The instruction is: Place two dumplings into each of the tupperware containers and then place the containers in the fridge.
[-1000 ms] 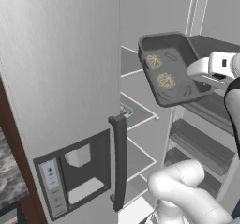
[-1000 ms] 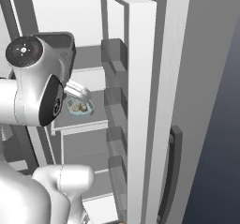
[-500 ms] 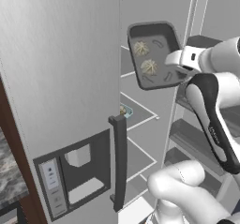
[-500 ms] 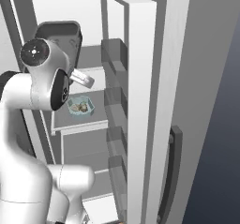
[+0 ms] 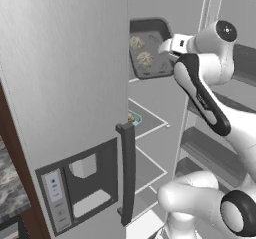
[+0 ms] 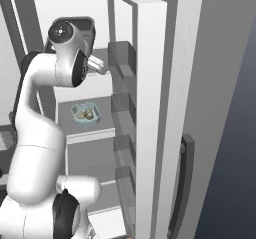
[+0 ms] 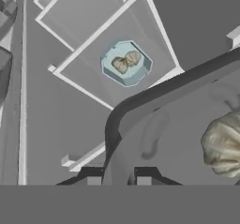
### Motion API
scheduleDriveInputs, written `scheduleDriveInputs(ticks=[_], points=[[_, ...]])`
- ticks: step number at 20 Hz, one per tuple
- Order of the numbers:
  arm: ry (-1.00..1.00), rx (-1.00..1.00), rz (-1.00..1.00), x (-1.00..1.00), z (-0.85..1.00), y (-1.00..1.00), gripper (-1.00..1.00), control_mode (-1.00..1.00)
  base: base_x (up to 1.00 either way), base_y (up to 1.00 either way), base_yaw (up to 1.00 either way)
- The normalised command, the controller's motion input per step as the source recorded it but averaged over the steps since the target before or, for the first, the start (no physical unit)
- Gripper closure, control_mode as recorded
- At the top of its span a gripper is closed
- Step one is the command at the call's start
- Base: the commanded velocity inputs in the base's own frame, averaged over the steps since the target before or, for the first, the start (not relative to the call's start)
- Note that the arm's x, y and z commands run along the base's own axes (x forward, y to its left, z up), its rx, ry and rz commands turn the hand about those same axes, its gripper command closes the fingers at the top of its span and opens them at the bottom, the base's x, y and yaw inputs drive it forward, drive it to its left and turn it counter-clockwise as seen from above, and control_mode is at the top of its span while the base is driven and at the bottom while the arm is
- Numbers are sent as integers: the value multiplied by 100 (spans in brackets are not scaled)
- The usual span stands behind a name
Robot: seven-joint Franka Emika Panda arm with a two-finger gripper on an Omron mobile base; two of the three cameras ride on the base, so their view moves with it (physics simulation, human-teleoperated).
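**Grey tub held up inside the open fridge, teal tub on a shelf below**

The dark grey tupperware container (image 5: 150,53) is up high inside the fridge (image 5: 65,83), tilted so its inside faces the left base camera, with two dumplings (image 5: 141,50) lying in it. The gripper (image 5: 167,45) is closed tight on the tub's rim at its right edge. In the hand view the grey tub's rim (image 7: 140,101) curves across close to the fingertips, and one pleated dumpling (image 7: 224,143) shows large at the right edge.

The pale teal tupperware container (image 6: 85,114) sits flat on a white shelf (image 6: 92,133) lower down, two dumplings (image 6: 86,115) touching inside it. The hand view looks down on that same tub (image 7: 126,63) with both lumps side by side; the left base view catches just a corner of it (image 5: 134,118) past the door edge.

The left base view shows the door's outer face: the dark bar handle (image 5: 127,173) and the dispenser panel (image 5: 80,190), whose small button marks are too small to read. The right base view shows the door's inner bins (image 6: 122,113). No brand or writing is legible anywhere.
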Motion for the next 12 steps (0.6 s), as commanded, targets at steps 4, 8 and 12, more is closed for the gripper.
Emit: scheduleDriveInputs(ticks=[4,8,12], points=[[17,0,2,84,15,42,100,-100,0,0,0],[23,-4,0,73,-13,40,100,-100,0,0,0],[27,-1,0,64,-45,13,100,-100,0,0,0]])
